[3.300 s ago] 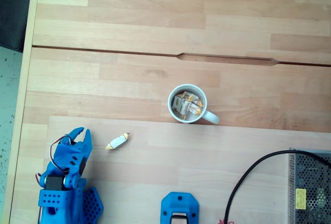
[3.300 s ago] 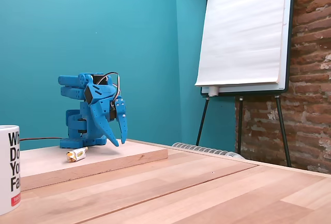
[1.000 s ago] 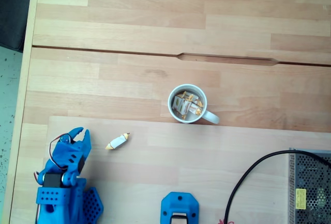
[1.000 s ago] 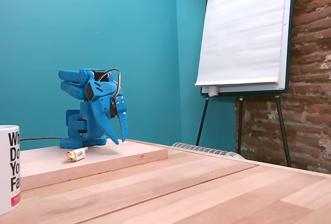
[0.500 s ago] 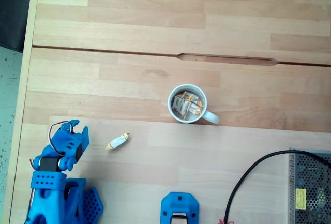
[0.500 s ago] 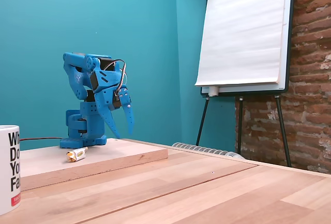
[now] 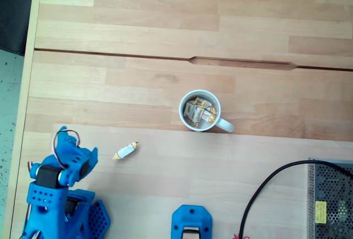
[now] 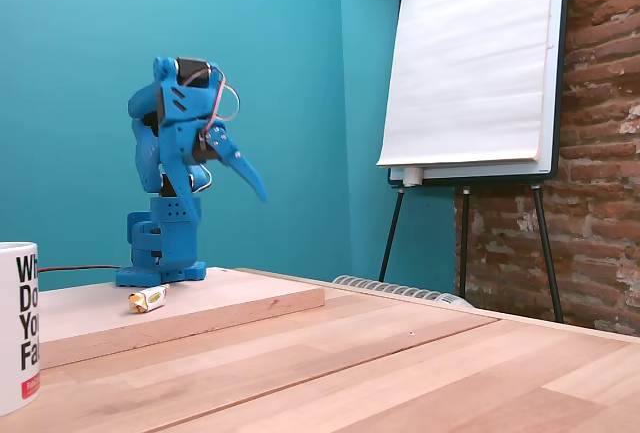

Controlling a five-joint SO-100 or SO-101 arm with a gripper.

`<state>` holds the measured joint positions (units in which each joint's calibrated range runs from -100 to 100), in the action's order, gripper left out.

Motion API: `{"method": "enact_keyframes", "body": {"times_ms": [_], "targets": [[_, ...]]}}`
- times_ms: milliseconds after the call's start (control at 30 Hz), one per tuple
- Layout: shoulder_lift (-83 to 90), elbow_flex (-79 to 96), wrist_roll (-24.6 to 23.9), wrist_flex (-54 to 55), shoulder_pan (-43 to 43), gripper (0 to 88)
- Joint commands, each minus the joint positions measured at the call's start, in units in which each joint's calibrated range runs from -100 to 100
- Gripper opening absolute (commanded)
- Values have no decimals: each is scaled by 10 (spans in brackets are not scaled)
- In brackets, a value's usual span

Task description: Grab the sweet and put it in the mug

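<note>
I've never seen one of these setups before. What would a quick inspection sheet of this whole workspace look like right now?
Surface: wooden table with a raised wooden board on it.
Job's things: the sweet lies on the board, untouched; the mug stands upright past the board's edge and already holds wrapped sweets.
Clutter: a blue printed part and a metal mesh box at the near edge in the top-down fixed view.
Gripper: the gripper is raised above the board, holding nothing, its fingers parted.
Cables: a black cable runs to the mesh box; thin wires loop on the arm.
Surroundings: teal wall, flipchart, brick wall.
</note>
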<state>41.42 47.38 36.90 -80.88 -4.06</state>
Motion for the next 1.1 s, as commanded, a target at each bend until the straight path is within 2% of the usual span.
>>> {"method": "enact_keyframes", "body": {"times_ms": [0, 200, 367, 700, 1067], "targets": [[-2, -48, 28, -6, -45, 427], [-11, -2, 108, -6, -121, 427], [-24, 54, 148, -1, -171, 427], [-31, 175, 131, 205, -198, 427], [-31, 265, 125, 302, -200, 427]]}}
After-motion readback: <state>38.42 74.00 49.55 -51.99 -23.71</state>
